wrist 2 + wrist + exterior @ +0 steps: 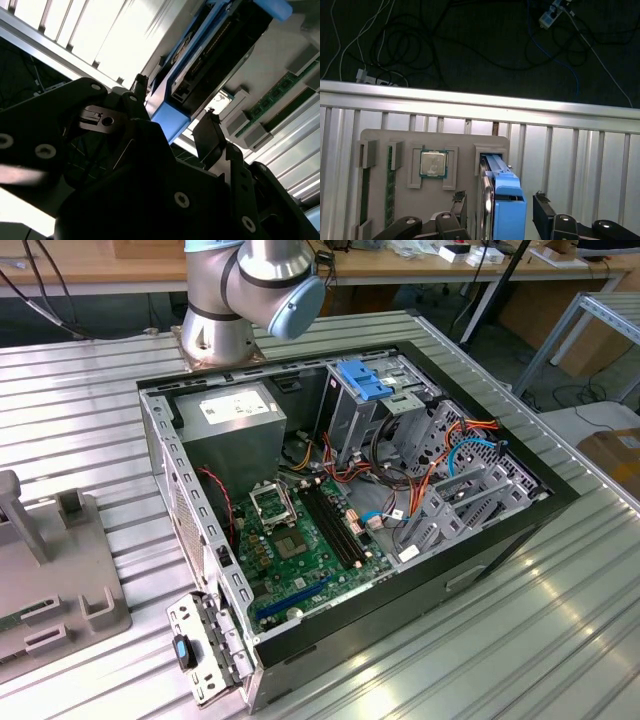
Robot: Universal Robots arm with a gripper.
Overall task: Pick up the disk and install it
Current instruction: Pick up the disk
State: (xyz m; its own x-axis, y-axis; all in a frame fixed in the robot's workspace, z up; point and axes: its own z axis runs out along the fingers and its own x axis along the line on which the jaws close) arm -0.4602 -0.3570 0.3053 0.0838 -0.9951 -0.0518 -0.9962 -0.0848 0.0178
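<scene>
The gripper (500, 195) holds its 2 black fingers (540, 202) wide, flanking the disk (507, 212). The disk, edged in smooth blue plastic, stands on edge in a slot of a grey moulded tray (380, 137) beside a square chip (433, 163), on the ribbed metal table (570, 150).

- In the exterior view the computer case (470, 570) sits mid-frame on the table (560, 640).
- The arm base (215, 335) is behind it at top centre, with the tray (60, 580) at the left edge.
- In the first wrist view the disk (507, 200) stands in a tray slot beside the chip (433, 163), and the gripper (499, 196) straddles it without touching.
</scene>
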